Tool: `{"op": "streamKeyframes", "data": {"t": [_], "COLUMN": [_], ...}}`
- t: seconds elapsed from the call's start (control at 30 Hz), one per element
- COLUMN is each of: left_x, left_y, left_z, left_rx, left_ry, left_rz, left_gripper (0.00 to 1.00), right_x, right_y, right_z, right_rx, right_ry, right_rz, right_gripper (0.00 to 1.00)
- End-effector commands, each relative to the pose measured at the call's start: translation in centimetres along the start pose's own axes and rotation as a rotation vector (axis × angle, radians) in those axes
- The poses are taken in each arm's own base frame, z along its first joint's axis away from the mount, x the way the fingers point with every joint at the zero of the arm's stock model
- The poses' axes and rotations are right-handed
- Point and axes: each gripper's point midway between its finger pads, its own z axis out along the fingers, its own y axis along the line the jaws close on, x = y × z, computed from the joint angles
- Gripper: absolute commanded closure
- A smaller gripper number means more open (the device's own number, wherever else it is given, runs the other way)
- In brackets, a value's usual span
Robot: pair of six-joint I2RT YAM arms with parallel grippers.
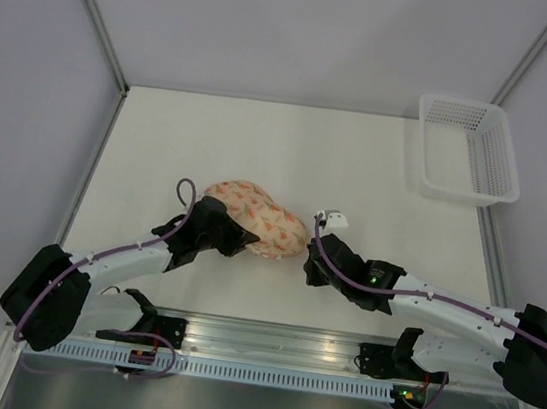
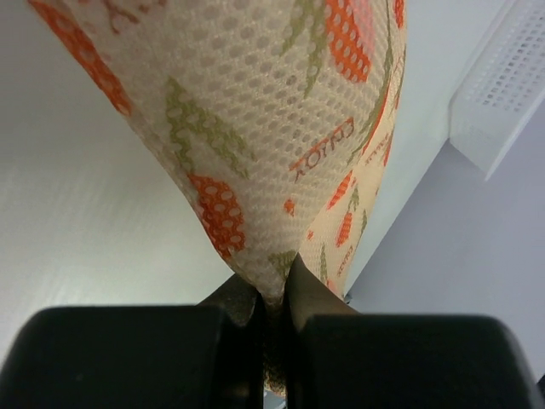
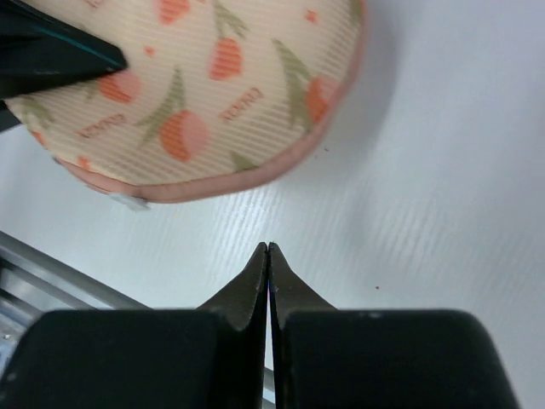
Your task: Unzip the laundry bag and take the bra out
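On the laundry bag (image 1: 256, 220), left tool (image 2: 272, 294) pinches fabric; right tool (image 3: 269, 256) closed alongside

The left arm (image 1: 130, 258) and the right arm (image 1: 451, 309) look alike: slim white tubes joined by bulky black housings (image 1: 44, 297). A purple cable (image 1: 186, 193) runs along each one, looping loose near the wrist. A small green light (image 1: 375, 275) glows on the right arm. The left gripper (image 2: 274, 285) and the right gripper (image 3: 269, 249) are matt black, with wedge-shaped fingers (image 3: 247, 290) tapering to thin tips from blocky mounts. The bases (image 1: 151, 330) are black too, with tiny coloured lamps.
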Motion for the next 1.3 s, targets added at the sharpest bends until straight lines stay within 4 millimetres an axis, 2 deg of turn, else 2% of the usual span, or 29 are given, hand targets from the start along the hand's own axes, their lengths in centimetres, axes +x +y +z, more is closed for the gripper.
{"op": "streamKeyframes", "data": {"t": [0.0,0.03,0.13,0.27,0.3,0.33,0.4,0.43,0.53,0.6,0.63,0.73,0.9,0.93,1.0,1.03,1.07,1.17,1.27], "left_x": [-0.8,-0.3,-0.6,-0.6,-0.5,-0.5,-0.4,-0.3,-0.5,-0.4,-1.0,-2.1,-3.0,-4.0,-4.1,-3.9,-3.5,-2.2,-1.8], "left_y": [-4.3,-4.6,-4.1,-3.3,-3.3,-3.5,-3.7,-3.5,-4.0,-3.2,-3.4,-1.9,-1.4,-1.2,-1.1,-2.2,-1.8,-3.0,-3.3], "left_z": [-1.4,-1.9,-2.0,-1.7,-1.8,-1.8,-1.7,-1.6,-1.5,-1.1,-1.0,-0.3,0.0,0.1,0.0,-0.1,0.0,-0.3,-0.6], "left_rx": [0.295,0.337,0.351,0.306,0.310,0.321,0.324,0.314,0.301,0.257,0.246,0.156,0.118,0.092,0.096,0.148,0.163,0.266,0.278], "left_ry": [0.024,0.068,0.086,0.088,0.088,0.090,0.096,0.104,0.094,0.091,0.056,-0.020,-0.131,-0.192,-0.208,-0.208,-0.196,-0.153,-0.144], "left_rz": [0.121,0.148,0.150,0.150,0.151,0.152,0.157,0.165,0.198,0.241,0.261,0.354,0.512,0.519,0.506,0.500,0.493,0.444,0.393], "left_gripper": [0.98,0.98,0.98,0.98,0.98,0.98,0.98,0.98,0.98,0.98,0.98,0.98,0.98,0.98,0.98,0.98,0.98,0.98,0.98], "right_x": [0.9,0.9,1.3,1.1,1.0,1.5,1.1,1.6,1.0,0.7,0.5,0.6,0.3,0.2,0.1,-0.1,-0.1,-0.3,0.1], "right_y": [-2.1,-2.3,-2.7,0.1,1.0,2.4,4.6,5.8,7.5,8.7,8.9,9.8,10.2,10.2,10.2,10.1,10.1,9.8,8.3], "right_z": [-0.5,-0.4,-0.3,-0.2,-0.2,-0.4,-0.5,-0.8,-0.6,-0.6,-0.6,-0.4,0.1,0.2,0.3,0.4,0.5,1.2,2.1], "right_rx": [0.089,0.097,0.114,-0.036,-0.079,-0.156,-0.270,-0.334,-0.393,-0.435,-0.443,-0.467,-0.471,-0.470,-0.466,-0.456,-0.448,-0.410,-0.309], "right_ry": [0.021,0.022,0.034,0.033,0.034,0.067,0.053,0.082,0.084,0.089,0.087,0.107,0.099,0.097,0.092,0.085,0.085,0.084,0.098], "right_rz": [-0.008,-0.008,-0.013,-0.014,-0.014,-0.015,-0.007,-0.012,-0.002,0.001,0.005,0.010,0.014,0.019,0.021,0.024,0.026,0.033,0.054], "right_gripper": [1.00,1.00,1.00,1.00,0.78,0.64,0.45,0.43,0.41,0.41,0.41,0.40,0.39,0.39,0.39,0.39,0.38,0.38,0.39]}}
